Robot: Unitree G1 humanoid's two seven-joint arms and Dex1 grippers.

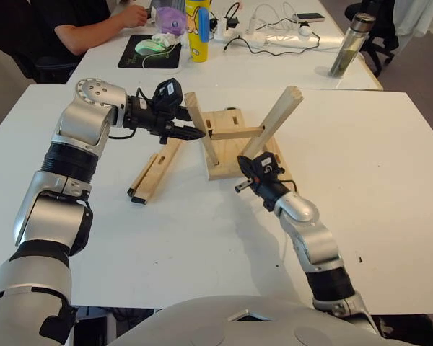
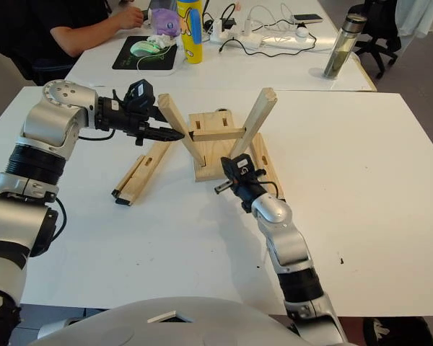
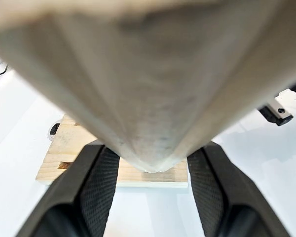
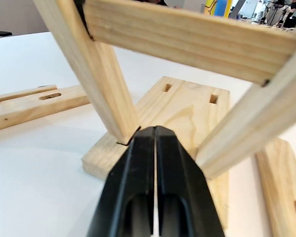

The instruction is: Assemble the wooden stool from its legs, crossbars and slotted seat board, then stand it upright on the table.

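Starting left of the table's (image 1: 390, 180) middle: a loose leg piece (image 1: 155, 171) lies flat, pointing from the far edge back toward the near one. Just right of it, the left gripper (image 1: 195, 135) has its two fingers (image 3: 101, 182) clamped on the left leg (image 1: 200, 130), which leans up out of the seat board (image 1: 225, 167). The board lies flat mid-table, nearer the far edge. A crossbar (image 1: 237, 133) ties that leg to the right leg (image 1: 278, 119), so the two make a V. The right gripper (image 4: 147, 136) is pinched fully closed on nothing, tip by the right leg's foot. One more slotted piece (image 2: 265, 164) lies just beside the board's right edge.
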